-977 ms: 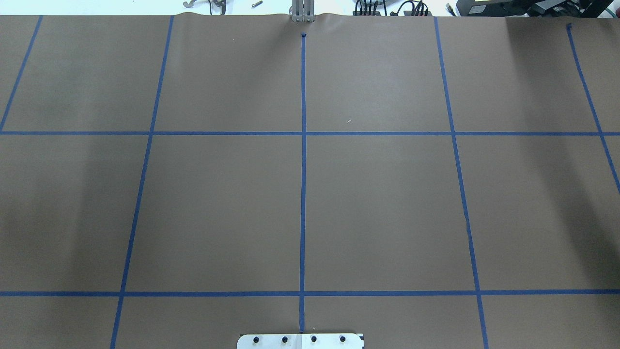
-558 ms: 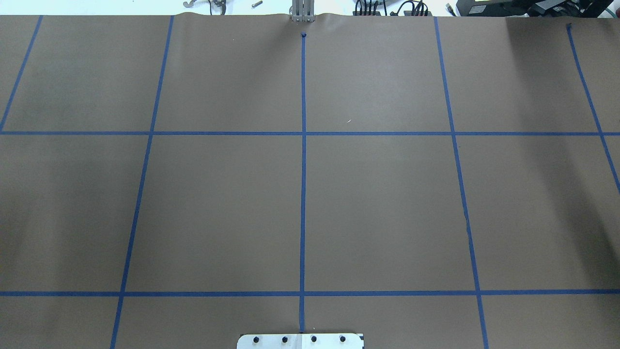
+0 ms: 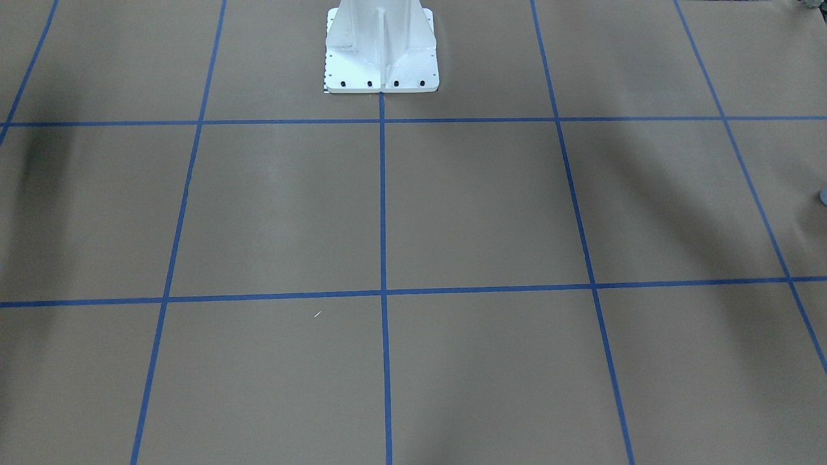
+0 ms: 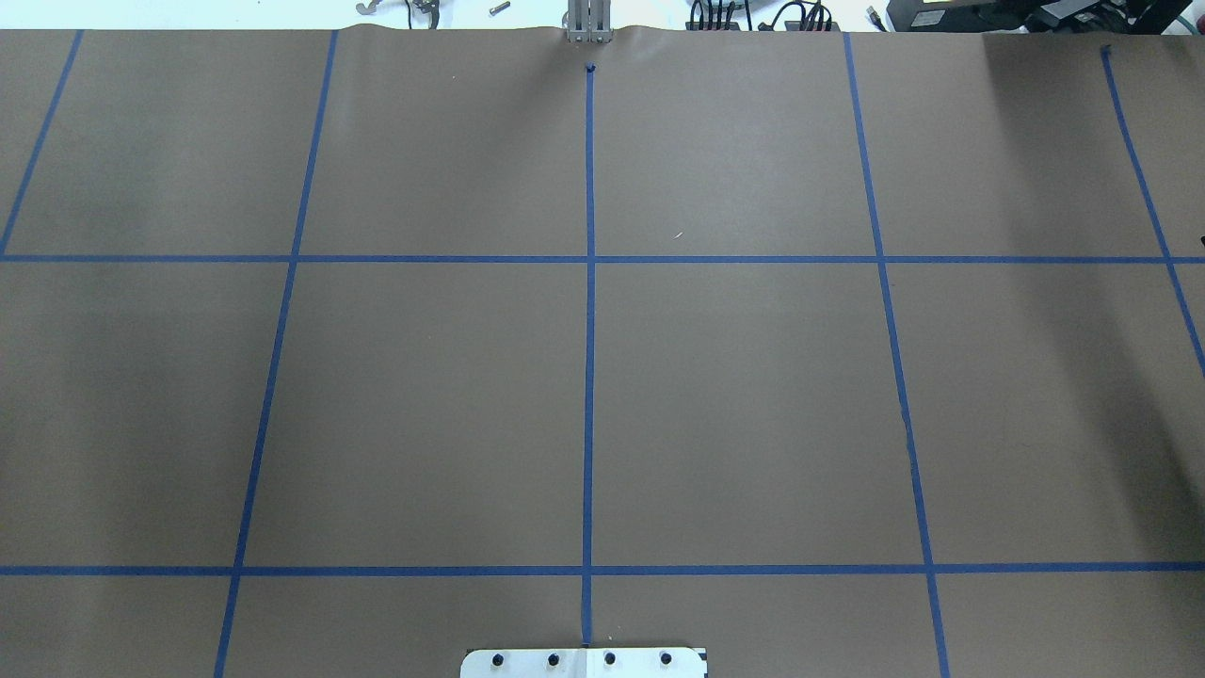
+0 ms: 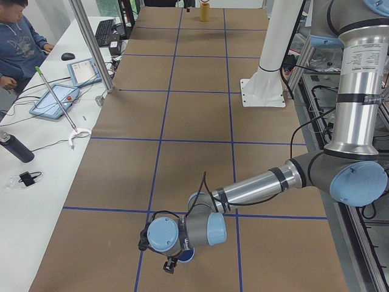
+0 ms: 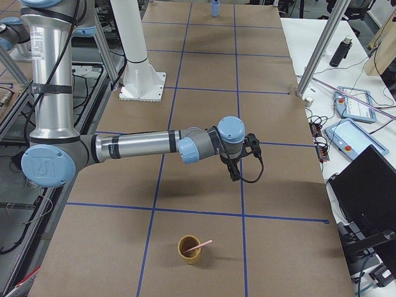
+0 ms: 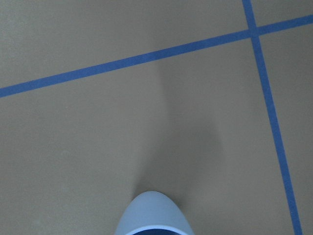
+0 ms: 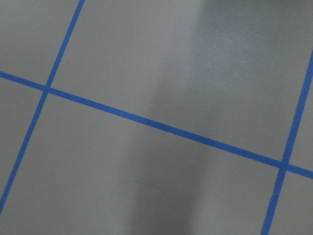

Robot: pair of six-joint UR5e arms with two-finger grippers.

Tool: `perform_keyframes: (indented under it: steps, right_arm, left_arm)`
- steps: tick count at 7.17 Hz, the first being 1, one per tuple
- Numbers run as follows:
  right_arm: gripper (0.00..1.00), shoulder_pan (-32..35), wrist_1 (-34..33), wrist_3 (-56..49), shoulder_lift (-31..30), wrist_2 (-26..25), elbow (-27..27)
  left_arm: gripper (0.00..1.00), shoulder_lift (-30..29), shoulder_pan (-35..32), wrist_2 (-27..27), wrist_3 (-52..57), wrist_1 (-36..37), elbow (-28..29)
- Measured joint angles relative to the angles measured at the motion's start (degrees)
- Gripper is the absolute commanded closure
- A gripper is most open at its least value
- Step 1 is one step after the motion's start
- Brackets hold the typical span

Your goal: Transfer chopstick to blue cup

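The pale pink chopstick (image 6: 199,246) leans inside a tan cup (image 6: 189,250) near the table's end on my right; the tan cup also shows far off in the exterior left view (image 5: 205,11). The light-blue cup (image 5: 186,256) stands at the opposite end, partly hidden under my left gripper (image 5: 170,266). Its rim fills the bottom of the left wrist view (image 7: 154,218), and it is tiny in the exterior right view (image 6: 215,8). My right gripper (image 6: 234,175) hangs above bare paper, a grid square short of the tan cup. I cannot tell whether either gripper is open or shut.
Brown paper with a blue tape grid (image 4: 589,259) covers the table. The white robot pedestal (image 3: 381,45) stands at the middle of my side. A side table holds tablets (image 5: 53,100), a bottle (image 5: 15,148) and a laptop (image 6: 365,192). An operator (image 5: 18,36) sits there.
Nothing on the table has moved in the overhead view; only the faint shadows at its left and right sides have shifted a little.
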Motion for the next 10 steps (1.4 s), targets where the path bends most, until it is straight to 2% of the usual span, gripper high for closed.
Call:
perform_keyframes:
  steps: [5,8,10]
  right_arm:
    - [0.0,-0.42,0.01,2.06,0.14,-0.27,-0.09]
    - [0.0,-0.59,0.0,2.11,0.13,-0.26,-0.12]
    - [0.0,-0.63,0.0,2.15,0.07,-0.23,-0.12]
  left_arm:
    - [0.04,-1.23,-0.94,2.4,0.02,-4.41,7.67]
    - [0.55,-1.54,-0.93,2.02,-3.84,-7.56,9.69]
    - [0.99,-1.77,-0.84,0.88,-7.6,-7.84,9.41]
